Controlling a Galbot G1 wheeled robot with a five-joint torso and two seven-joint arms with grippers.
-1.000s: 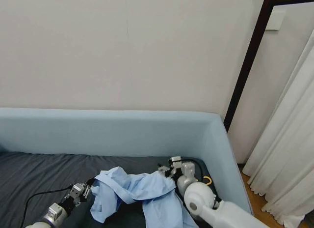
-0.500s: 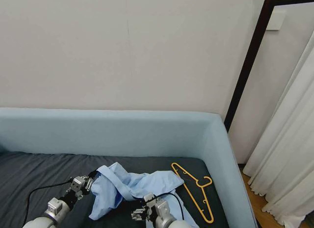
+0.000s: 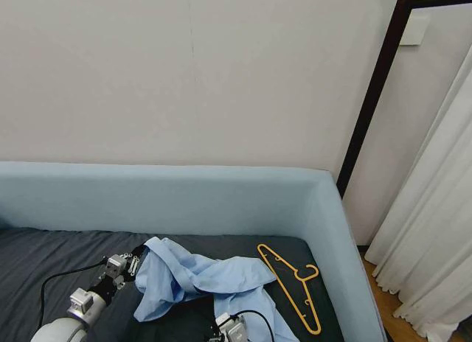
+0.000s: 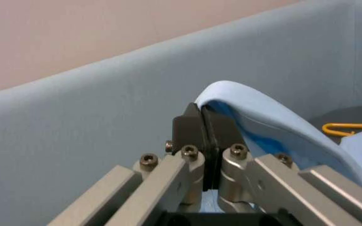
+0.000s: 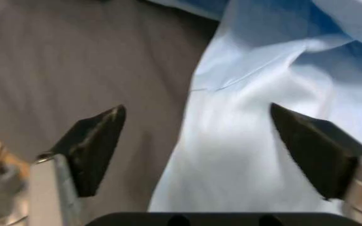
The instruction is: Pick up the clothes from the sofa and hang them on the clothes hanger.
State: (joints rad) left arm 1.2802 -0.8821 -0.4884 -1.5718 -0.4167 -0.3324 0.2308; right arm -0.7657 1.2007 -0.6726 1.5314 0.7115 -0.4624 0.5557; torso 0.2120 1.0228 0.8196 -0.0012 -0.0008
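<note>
The light blue shirt (image 3: 199, 279) lies crumpled on the dark seat of the sofa (image 3: 221, 202), toward its right end. Its long axis runs across the seat from the left hand (image 3: 135, 262) to the orange hanger (image 3: 289, 289), which lies flat just beside the shirt's right edge. The left hand is clamped shut on the shirt's left fold, which is raised off the seat. The right hand (image 5: 197, 113) is held wide open above the shirt's near part, with nothing gripped. The free cloth is judged nearer to the right hand.
</note>
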